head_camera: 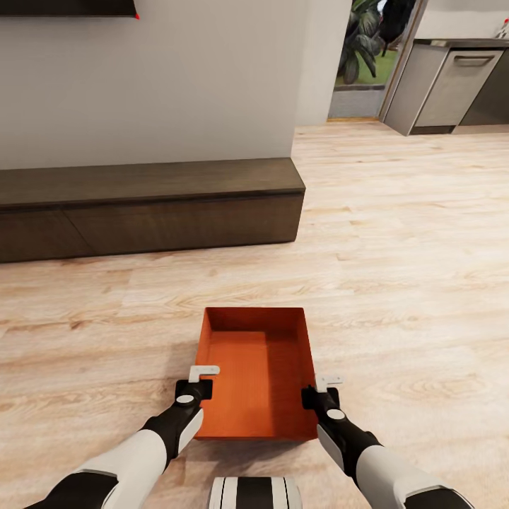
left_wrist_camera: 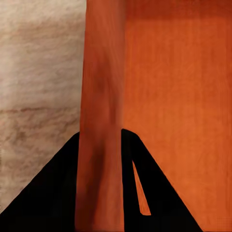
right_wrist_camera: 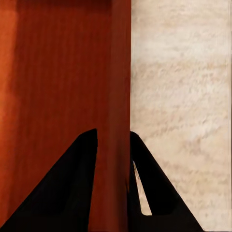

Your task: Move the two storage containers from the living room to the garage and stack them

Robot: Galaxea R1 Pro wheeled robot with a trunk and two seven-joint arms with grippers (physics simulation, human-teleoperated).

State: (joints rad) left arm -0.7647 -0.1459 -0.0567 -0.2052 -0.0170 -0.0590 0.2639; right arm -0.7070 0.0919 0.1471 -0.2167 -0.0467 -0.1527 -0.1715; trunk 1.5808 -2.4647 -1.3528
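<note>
One orange-red storage container (head_camera: 258,375), open-topped and empty, is straight ahead of me over the pale wood-plank floor (head_camera: 410,247) of the living room. My left gripper (head_camera: 201,378) is shut on its left wall, and my right gripper (head_camera: 322,389) is shut on its right wall. In the left wrist view the black fingers (left_wrist_camera: 48,193) straddle the thin wall of the container (left_wrist_camera: 169,96). The right wrist view shows the same hold, with fingers (right_wrist_camera: 67,193) on either side of the container (right_wrist_camera: 58,72) wall. I cannot tell whether the bin touches the floor.
A long low dark-brown cabinet (head_camera: 148,205) runs along the white wall ahead on the left, under the edge of a black TV (head_camera: 67,7). At the far right stand a doorway with plants (head_camera: 364,49) and a grey kitchen unit (head_camera: 452,85). Open floor lies ahead to the right.
</note>
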